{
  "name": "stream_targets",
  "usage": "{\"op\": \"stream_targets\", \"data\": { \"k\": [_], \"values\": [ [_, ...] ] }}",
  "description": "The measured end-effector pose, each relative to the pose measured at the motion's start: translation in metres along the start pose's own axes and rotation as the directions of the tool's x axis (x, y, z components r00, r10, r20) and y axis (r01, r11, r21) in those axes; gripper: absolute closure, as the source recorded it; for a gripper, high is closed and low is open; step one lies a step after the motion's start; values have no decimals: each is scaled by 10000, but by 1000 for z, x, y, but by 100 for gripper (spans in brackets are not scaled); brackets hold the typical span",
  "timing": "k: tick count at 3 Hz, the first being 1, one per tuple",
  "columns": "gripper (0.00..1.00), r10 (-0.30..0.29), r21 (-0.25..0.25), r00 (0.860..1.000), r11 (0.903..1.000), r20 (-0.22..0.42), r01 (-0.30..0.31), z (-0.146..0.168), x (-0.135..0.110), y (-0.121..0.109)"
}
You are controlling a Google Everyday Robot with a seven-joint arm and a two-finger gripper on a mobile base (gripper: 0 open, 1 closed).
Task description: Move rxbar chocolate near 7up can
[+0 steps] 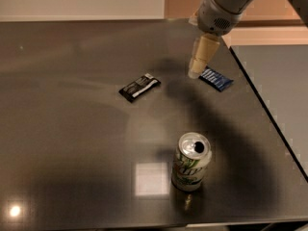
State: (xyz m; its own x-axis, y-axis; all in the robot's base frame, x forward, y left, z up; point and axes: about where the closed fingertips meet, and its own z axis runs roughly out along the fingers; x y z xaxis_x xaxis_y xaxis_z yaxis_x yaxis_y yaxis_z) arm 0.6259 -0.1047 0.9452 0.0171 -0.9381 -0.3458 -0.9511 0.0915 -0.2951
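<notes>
Over worktop (67,148), gripper (194,72) approx 2 o'clock of rxbar chocolate (139,87), jaws' gap can't tell; 7up can (191,161) at 5.

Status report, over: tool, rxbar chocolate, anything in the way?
Tool hovers beside blue wrapper, nothing held. Rxbar chocolate lies flat, untouched, apart from 7up can. Nothing lies between them.

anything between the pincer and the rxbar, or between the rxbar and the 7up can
Nothing visible. The pincer hovers right of the rxbar chocolate with only tabletop between; the blue wrapper lies on its other side. Only tabletop separates the bar from the 7up can.
</notes>
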Motion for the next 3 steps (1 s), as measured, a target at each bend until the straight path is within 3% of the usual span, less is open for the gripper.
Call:
{"op": "stream_targets", "data": {
  "k": [2,3],
  "values": [
    [0,343,-576,9986,9978,405,-319,55,-15,21],
    [0,818,-1096,9947,9912,626,-746,76,-20,23]
  ]
}}
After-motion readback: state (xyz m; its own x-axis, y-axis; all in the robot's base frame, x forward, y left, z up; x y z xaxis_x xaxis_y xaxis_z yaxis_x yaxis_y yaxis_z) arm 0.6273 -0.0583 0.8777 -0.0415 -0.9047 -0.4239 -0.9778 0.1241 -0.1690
